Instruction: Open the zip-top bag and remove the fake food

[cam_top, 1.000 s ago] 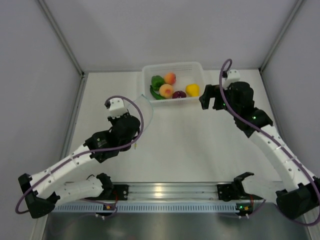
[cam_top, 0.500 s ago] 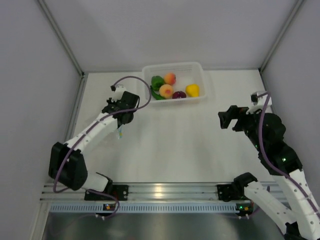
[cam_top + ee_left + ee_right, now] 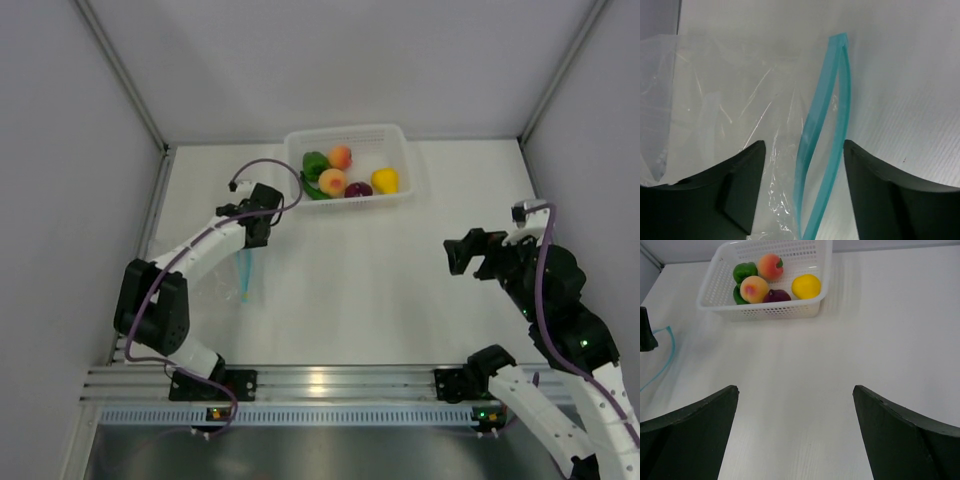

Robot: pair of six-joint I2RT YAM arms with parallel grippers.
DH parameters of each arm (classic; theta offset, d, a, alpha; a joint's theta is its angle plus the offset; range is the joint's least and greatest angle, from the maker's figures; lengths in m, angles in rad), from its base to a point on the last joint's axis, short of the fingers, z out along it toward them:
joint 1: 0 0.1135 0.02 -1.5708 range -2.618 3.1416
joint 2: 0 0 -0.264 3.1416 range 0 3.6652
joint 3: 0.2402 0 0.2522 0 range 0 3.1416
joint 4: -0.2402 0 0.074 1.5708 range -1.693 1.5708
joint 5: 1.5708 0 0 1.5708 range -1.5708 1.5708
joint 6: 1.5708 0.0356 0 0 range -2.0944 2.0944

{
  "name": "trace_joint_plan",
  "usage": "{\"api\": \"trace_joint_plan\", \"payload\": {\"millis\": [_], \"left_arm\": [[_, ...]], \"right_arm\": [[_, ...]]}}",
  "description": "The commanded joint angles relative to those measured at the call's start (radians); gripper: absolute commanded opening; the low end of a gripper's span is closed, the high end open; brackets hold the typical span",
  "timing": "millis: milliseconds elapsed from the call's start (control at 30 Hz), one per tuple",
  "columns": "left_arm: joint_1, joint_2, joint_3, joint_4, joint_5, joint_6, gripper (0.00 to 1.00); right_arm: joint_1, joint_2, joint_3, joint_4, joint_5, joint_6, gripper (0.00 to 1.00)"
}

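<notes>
From above, the white surface (image 3: 350, 290) has a white mesh basket (image 3: 402, 135) at its 12 o'clock edge, and the fake food (image 3: 333, 181) sits inside it, all in the far half of the surface. Over toward 9 o'clock is the zip-top bag (image 3: 222, 285), its light blue zip strip (image 3: 245, 275) running along the edge that faces 3 o'clock. The left claw (image 3: 249, 240) hangs over the bag's 12 o'clock end, pointing down at a slant. The right claw (image 3: 465, 252) is out at 3 o'clock, well apart from both bag and basket, spread wide with nothing in it. Through the left wrist camera, the left claw's two dark fingers (image 3: 735, 190) stand apart with the zip strip (image 3: 832, 100) passing through the gap between them, touched by neither; the strip's two halves bow away from each other, so the mouth is open. The clear, crinkled plastic (image 3: 715, 90) spreads off toward 9 o'clock and looks empty, though the glare makes that hard to be sure of. Through the right wrist camera, the wide-spread fingers frame bare surface, and the basket (image 3: 790, 312) sits at 11 o'clock holding a green pepper (image 3: 745, 271), two peach-orange fruits (image 3: 770, 266), a purple piece (image 3: 776, 296) and a yellow pepper (image 3: 806, 286). A curve of the blue strip (image 3: 667, 355) shows at 9 o'clock.
</notes>
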Motion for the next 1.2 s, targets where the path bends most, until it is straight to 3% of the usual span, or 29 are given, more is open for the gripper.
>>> {"api": "trace_joint_plan", "payload": {"millis": [0, 33, 67, 100, 367, 667, 833, 1167], "left_arm": [[0.003, -0.143, 0.017, 0.003, 0.033, -0.097, 0.76], [0.004, -0.170, 0.017, 0.003, 0.034, -0.102, 0.78], [0.003, -0.245, 0.012, 0.007, 0.051, -0.114, 0.95], [0.004, -0.282, 0.008, 0.007, 0.051, -0.113, 0.98], [0.003, -0.676, -0.055, 0.033, 0.263, -0.019, 0.98], [0.003, -1.111, -0.169, 0.023, 0.349, 0.154, 0.98], [0.003, -1.194, -0.131, -0.087, 0.355, 0.203, 0.98], [0.003, -1.269, -0.015, -0.250, 0.390, 0.226, 0.98]], "right_arm": [[-0.008, -0.008, -0.009, -0.026, -0.025, -0.012, 0.99], [-0.009, -0.008, -0.007, -0.028, -0.030, -0.012, 0.99], [-0.008, -0.016, -0.006, -0.031, -0.034, -0.008, 0.99], [-0.009, -0.021, -0.005, -0.034, -0.039, -0.010, 0.99], [-0.008, -0.059, 0.044, -0.120, 0.025, -0.033, 0.99], [-0.008, -0.099, 0.139, -0.247, 0.093, -0.065, 0.99], [-0.006, -0.119, 0.142, -0.272, 0.226, -0.093, 0.99], [-0.006, -0.166, 0.094, -0.239, 0.251, -0.123, 0.99]]}}
